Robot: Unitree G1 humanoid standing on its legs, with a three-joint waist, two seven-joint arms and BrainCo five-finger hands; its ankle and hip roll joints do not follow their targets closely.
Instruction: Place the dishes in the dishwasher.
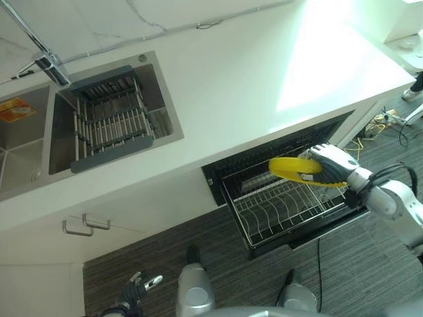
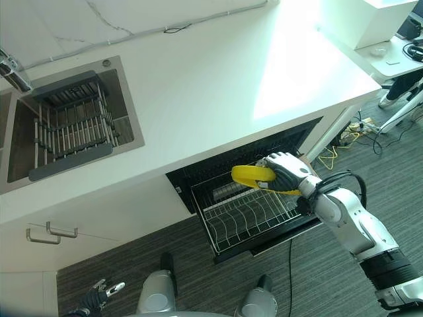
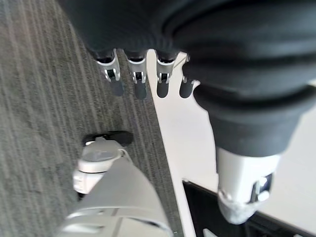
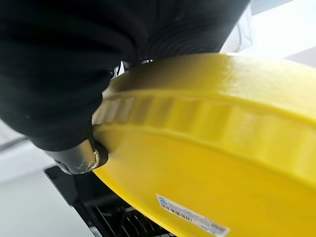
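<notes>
Above pulled-out dishwasher rack [image 1: 284,211], yellow plate [image 1: 295,168] is pinched at rim by right hand [image 1: 334,163], held steeply tilted. Placing step is judged underway. Next, plate must be tilted upright, lowered between rack tines below hand. Left hand [image 3: 143,74], fingers straight, is kept idle.

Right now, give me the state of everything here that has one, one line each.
Yellow plate: held in the air over the rack, steeply tilted.
Right hand: shut on the yellow plate.
Left hand: open, fingers straight, low near the floor, holding nothing.
Dishwasher rack: pulled out, no dishes in it.
Sink drying rack: sitting in the sink, no dishes in it.
Cabinet door: closed.
</notes>
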